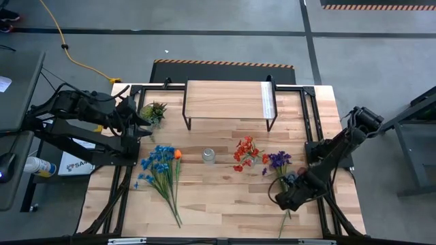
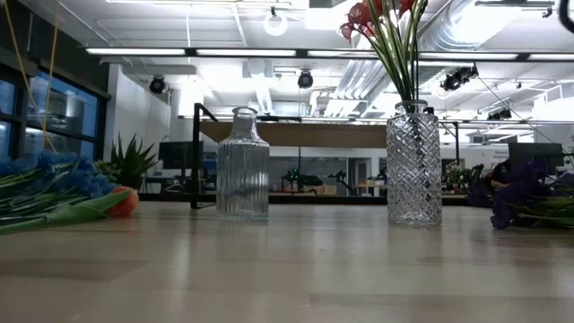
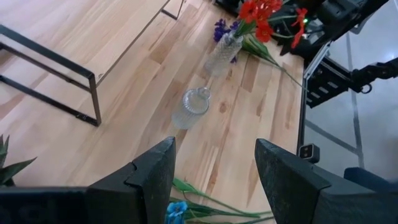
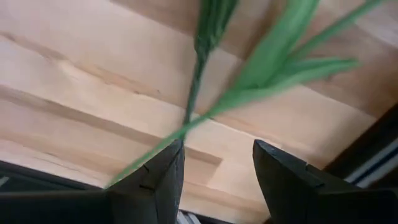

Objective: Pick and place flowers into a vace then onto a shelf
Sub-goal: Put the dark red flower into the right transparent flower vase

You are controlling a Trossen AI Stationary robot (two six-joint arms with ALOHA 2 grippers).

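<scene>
Your right gripper (image 1: 289,197) is low over the table (image 1: 225,197) near its front right edge, directly above the green stems (image 4: 205,93) of the purple bunch (image 1: 278,162). In its wrist view the two fingers (image 4: 155,180) stand apart with the stems crossing just ahead of the gap; nothing is pinched between them, so it is released. The purple blooms lie on the wood just beyond that gripper, toward the shelf (image 1: 228,101).

Your left gripper (image 1: 139,126) waits at the back left of the table, its fingers (image 3: 155,174) spread and empty. The spiky plant (image 1: 154,111) sits just beside it. The blue bunch (image 1: 158,163), with its one orange bloom (image 1: 178,154), lies flat on the table just in front of this gripper, stems running toward the front edge.

Looking out from the left gripper, you see the empty glass bottle (image 3: 191,107) upright in the middle of the table, and farther on a cut-glass vase (image 3: 222,55) holding the red flowers (image 3: 261,14). That vase stands between the bottle and the purple bunch, a little beyond your right gripper and to its inner side. The shelf sits behind both vessels with its top bare, pale strip (image 1: 267,101) at its right end.
</scene>
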